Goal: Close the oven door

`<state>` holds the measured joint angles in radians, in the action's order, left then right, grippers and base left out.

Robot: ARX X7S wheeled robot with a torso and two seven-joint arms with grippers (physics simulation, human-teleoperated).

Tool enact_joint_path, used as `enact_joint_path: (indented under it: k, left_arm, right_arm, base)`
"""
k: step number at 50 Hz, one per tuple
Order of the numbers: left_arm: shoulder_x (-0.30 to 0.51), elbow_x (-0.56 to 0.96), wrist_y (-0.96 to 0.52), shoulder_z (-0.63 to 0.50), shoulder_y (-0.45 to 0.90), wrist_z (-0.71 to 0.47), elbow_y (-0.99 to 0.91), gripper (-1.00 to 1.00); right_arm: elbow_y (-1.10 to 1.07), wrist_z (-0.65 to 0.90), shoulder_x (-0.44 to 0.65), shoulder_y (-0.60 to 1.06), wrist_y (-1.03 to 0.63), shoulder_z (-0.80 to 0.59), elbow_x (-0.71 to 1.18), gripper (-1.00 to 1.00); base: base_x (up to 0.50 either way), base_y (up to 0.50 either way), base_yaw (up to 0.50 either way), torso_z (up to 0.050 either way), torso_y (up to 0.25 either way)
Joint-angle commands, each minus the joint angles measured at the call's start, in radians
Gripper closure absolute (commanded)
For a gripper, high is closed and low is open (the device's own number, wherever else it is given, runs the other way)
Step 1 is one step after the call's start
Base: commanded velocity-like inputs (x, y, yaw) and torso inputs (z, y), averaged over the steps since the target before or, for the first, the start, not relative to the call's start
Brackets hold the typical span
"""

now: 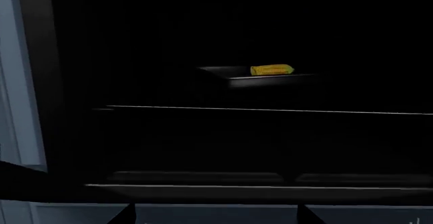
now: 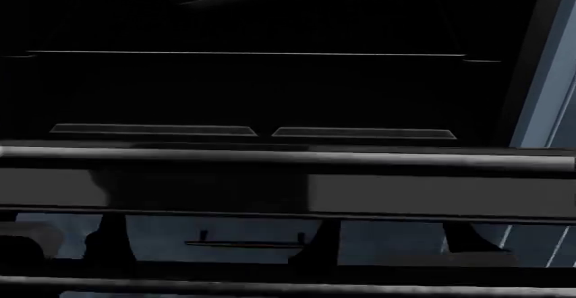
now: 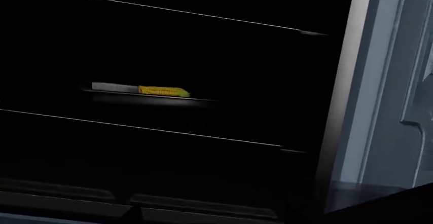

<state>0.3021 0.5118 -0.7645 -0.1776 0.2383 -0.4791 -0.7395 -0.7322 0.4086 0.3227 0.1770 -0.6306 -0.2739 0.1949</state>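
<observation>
Black cavity gapes at me, corn (image 1: 271,70) on its tray mid-frame, so the oven door (image 2: 288,193) across the lower frame hangs open, my grippers partly in sight low down.

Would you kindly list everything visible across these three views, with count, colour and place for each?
Oven door: one, glossy black, open, spanning the front of the cavity in the head view.
Oven racks: two or more, thin grey, across the dark cavity.
Tray: one, dark, inside the cavity.
Corn cob: one, yellow, lying on the tray.
Drawer handle: one, thin, on a blue-grey front seen below the door.
Cabinet frame: blue-grey, beside the cavity.
Robot's hands: dark fingers partly in view, low in the frame.
</observation>
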Motion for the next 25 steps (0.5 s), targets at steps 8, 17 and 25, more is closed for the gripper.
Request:
enact_joint_path:
  k: [8,17,25]
  left_arm:
    - [-0.123,0.399,-0.654,0.213,0.526,-0.241,-0.156,-1.00]
    - [-0.168,0.364,-0.674,0.136,0.751,-0.255,0.066,-1.00]
    - [-0.190,0.295,-0.613,0.026,0.999,-0.180,0.366,-1.00]
  right_arm:
    - [-0.302,-0.003,-0.063,0.518,-0.754,0.139,0.174,-1.00]
    - [-0.168,-0.037,-0.068,0.785,-0.884,0.145,0.211,-1.00]
    - [0.088,-0.088,-0.086,1.010,-0.880,0.171,0.224,-1.00]
  base:
    - [0.00,0.00,0.00,0.000,0.000]
    - [0.00,0.00,0.00,0.000,0.000]
    - [0.00,0.00,0.00,0.000,0.000]
